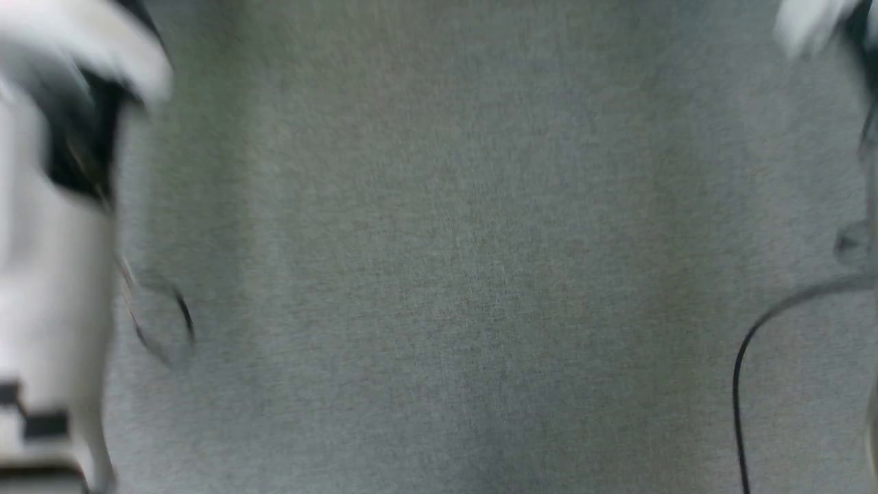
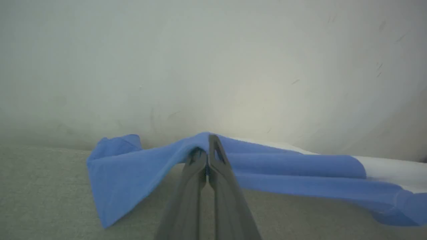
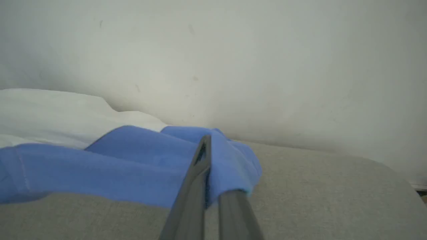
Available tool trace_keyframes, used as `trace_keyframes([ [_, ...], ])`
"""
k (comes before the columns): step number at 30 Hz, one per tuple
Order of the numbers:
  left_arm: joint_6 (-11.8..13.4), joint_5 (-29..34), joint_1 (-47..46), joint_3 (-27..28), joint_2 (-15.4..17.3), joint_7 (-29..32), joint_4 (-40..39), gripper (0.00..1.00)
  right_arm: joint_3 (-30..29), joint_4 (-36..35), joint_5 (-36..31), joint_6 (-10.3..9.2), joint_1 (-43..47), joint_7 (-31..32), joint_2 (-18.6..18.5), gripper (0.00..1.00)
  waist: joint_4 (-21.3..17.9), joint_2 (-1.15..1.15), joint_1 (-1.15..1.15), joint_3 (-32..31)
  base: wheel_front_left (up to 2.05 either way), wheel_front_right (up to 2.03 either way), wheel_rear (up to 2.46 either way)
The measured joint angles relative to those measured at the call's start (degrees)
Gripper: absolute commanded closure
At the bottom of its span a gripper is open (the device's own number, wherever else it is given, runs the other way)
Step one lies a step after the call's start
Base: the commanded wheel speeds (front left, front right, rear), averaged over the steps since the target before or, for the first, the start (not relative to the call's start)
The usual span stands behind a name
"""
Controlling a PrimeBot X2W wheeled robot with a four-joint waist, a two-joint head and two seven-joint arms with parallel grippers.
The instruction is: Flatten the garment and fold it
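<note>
Left pincer (image 2: 207,150) and right pincer (image 3: 209,156) each clamp a blue sleeve of the garment (image 2: 293,165), draped low over the bench (image 2: 50,200); pull too hard and thin cloth probably slips free.

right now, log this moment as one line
left gripper: shut on garment, blue part | right gripper: shut on garment, blue part | garment: raised at grips, not folded | under: grey surface
</note>
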Motion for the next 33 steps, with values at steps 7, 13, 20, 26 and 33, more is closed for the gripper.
trace_keyframes([
  [7,0.7,-2.0,23.3,-1.8,0.4,5.0,-8.0,1.00,-0.7,-15.0,5.1,0.01,25.7,8.9,-2.3,1.00,1.3,0.00,-0.02,-8.4,0.00,0.00,0.00],
  [13,5.0,-5.9,41.9,-2.0,0.1,10.2,-18.6,1.00,-6.8,-28.5,4.4,0.01,46.0,12.6,1.2,1.00,2.5,0.00,-0.03,-15.2,0.00,0.00,0.00],
  [20,9.3,-7.7,57.2,-2.5,0.4,14.6,-27.1,1.00,-11.9,-36.4,1.3,-0.01,61.9,15.1,8.4,1.00,4.1,0.00,-0.02,-20.7,0.00,0.00,0.00],
  [26,11.4,-8.7,64.4,-4.4,0.4,17.8,-30.6,1.00,-15.1,-37.1,-0.2,-0.02,70.6,17.4,10.6,1.00,5.7,0.00,-0.01,-23.0,0.00,0.00,0.00],
  [33,12.0,-8.6,66.5,-6.8,-0.7,17.8,-29.6,1.00,-15.3,-31.2,2.0,-0.07,73.6,16.3,10.7,1.00,6.1,0.00,0.00,-23.9,0.00,0.00,0.00],
])
